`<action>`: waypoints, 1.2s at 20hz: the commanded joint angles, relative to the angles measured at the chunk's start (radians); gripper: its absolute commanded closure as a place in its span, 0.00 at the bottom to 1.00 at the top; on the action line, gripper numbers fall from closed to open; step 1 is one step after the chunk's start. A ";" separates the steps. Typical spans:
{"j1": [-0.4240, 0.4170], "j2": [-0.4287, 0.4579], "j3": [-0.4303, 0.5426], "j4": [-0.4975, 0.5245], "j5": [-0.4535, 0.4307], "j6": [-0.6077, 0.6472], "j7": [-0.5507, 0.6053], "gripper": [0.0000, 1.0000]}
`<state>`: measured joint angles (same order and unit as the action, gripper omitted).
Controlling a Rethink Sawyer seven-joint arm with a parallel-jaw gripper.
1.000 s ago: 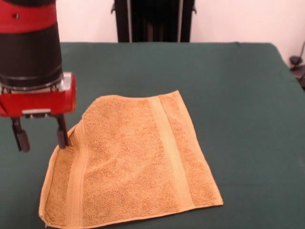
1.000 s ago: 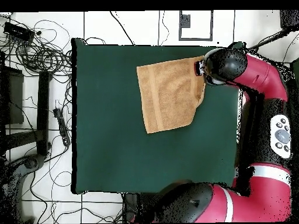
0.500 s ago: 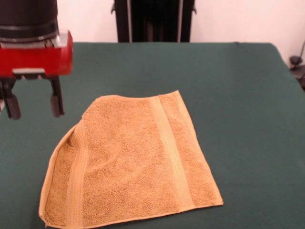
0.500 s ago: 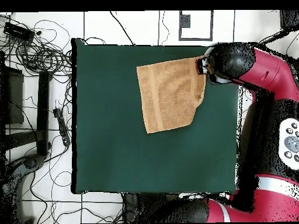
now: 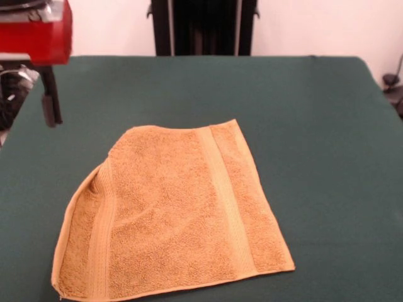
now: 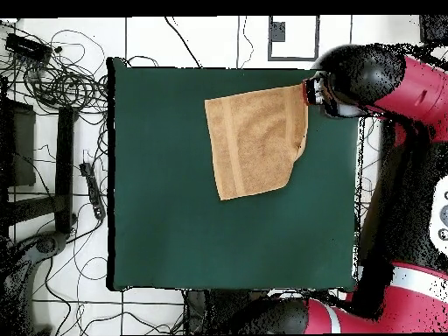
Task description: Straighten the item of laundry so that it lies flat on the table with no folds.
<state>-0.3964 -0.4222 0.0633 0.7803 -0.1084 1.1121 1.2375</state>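
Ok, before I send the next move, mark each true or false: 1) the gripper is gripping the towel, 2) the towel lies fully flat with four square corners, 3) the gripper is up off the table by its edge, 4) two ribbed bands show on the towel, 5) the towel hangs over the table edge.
1) False. The gripper is clear of the towel and holds nothing.
2) False. One far corner by the gripper's side is tucked in, leaving a slanted edge.
3) True. It hangs above the table near its side edge.
4) True.
5) False. All that shows of it rests on the table.
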 commanded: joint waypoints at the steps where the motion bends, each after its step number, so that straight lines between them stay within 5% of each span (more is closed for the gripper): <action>1: 0.013 0.082 0.048 -0.123 0.001 0.187 0.089 0.00; 5: 0.006 0.110 0.046 -0.196 -0.004 0.234 0.096 0.00; 13: 0.002 0.097 0.046 -0.175 -0.009 0.237 0.036 0.00; 24: -0.021 -0.107 0.046 0.316 0.051 -0.002 0.070 0.00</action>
<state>-0.4311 -0.4549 0.0626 0.7252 -0.0949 1.1947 1.2375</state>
